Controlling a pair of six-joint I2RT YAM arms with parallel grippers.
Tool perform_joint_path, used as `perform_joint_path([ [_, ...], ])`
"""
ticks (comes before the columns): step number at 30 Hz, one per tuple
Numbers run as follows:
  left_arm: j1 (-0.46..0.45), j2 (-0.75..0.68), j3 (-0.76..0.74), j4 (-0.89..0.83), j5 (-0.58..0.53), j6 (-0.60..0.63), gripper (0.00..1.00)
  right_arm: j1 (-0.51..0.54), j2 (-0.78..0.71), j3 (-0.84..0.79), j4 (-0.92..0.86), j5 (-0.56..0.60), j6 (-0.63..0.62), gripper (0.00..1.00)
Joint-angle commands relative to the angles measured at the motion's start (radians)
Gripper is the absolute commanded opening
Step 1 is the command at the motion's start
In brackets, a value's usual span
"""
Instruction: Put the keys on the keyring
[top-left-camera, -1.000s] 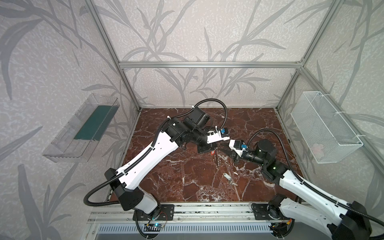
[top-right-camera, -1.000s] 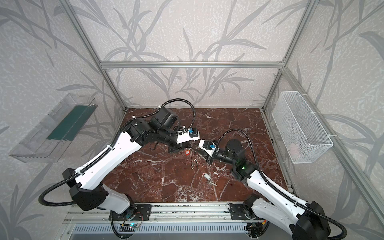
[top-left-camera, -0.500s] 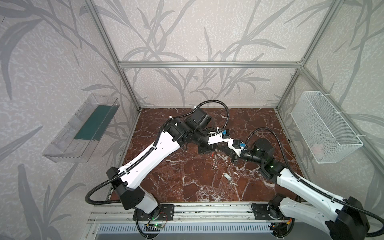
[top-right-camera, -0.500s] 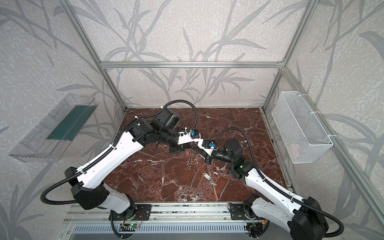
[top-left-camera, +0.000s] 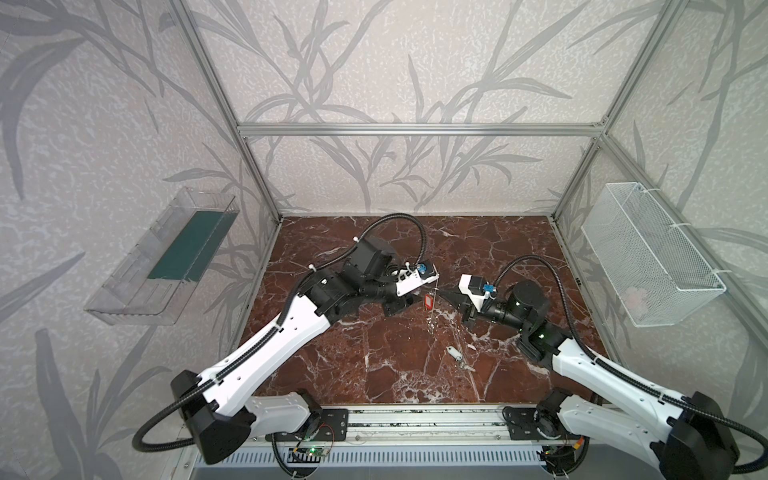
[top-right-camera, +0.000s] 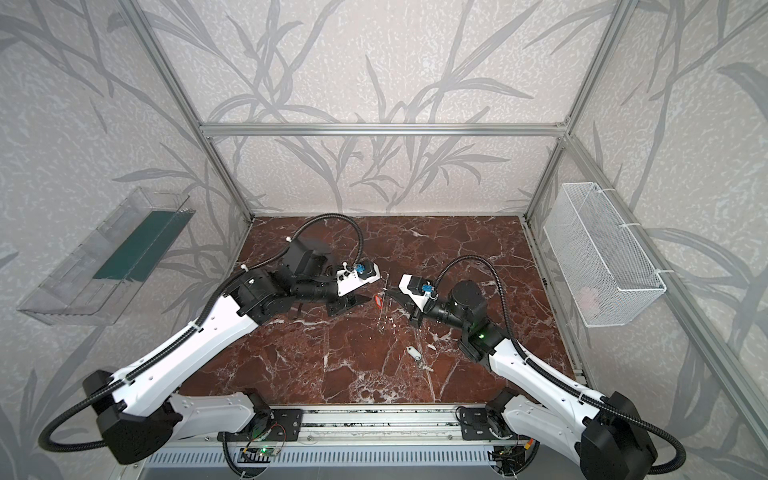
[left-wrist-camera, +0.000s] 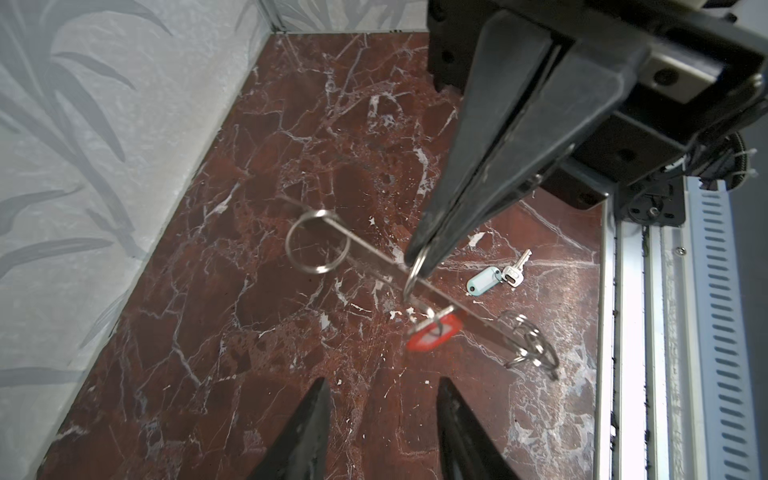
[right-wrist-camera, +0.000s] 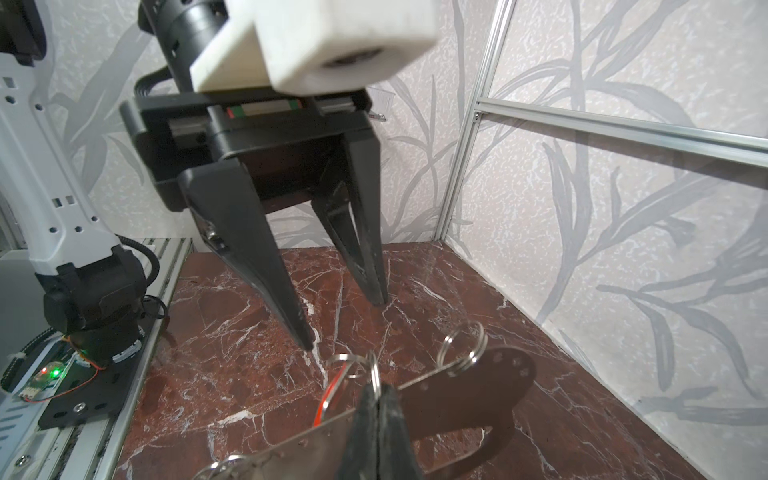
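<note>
The keyring (right-wrist-camera: 478, 386), a flat grey metal plate with split rings, hangs above the marble floor. In the left wrist view it shows edge-on as a thin strip. My right gripper (right-wrist-camera: 376, 392) is shut on one of its split rings (left-wrist-camera: 415, 270). The key with the red tag (left-wrist-camera: 434, 332) dangles from that ring and shows in both top views (top-left-camera: 428, 302) (top-right-camera: 378, 301). My left gripper (left-wrist-camera: 382, 380) stands open just left of it, with nothing between its fingers (right-wrist-camera: 291, 307). The white-tagged key (left-wrist-camera: 484, 280) lies on the floor nearer the front (top-left-camera: 455, 353).
A white wire basket (top-left-camera: 648, 253) hangs on the right wall and a clear plastic tray (top-left-camera: 166, 257) on the left wall. An aluminium rail (top-left-camera: 415, 419) carries both arm bases along the front edge. Cage posts stand at the back corners.
My left gripper has opened and drawn back to the left, letting go of the red-tagged key, which now hangs from the ring. The right gripper closed on the ring and stays there.
</note>
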Motion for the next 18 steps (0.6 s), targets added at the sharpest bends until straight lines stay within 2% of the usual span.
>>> perform_joint_path([
  [1,0.002,-0.054,-0.071,0.196,0.029,-0.134,0.42,0.006,0.011,0.006,0.101,0.029,0.041,0.0],
  [6,0.002,-0.075,-0.174,0.309,0.069,-0.208,0.43,0.006,0.025,0.013,0.133,0.011,0.065,0.0],
  [18,0.001,-0.031,-0.194,0.354,0.104,-0.213,0.34,0.006,0.032,0.011,0.158,-0.007,0.085,0.0],
])
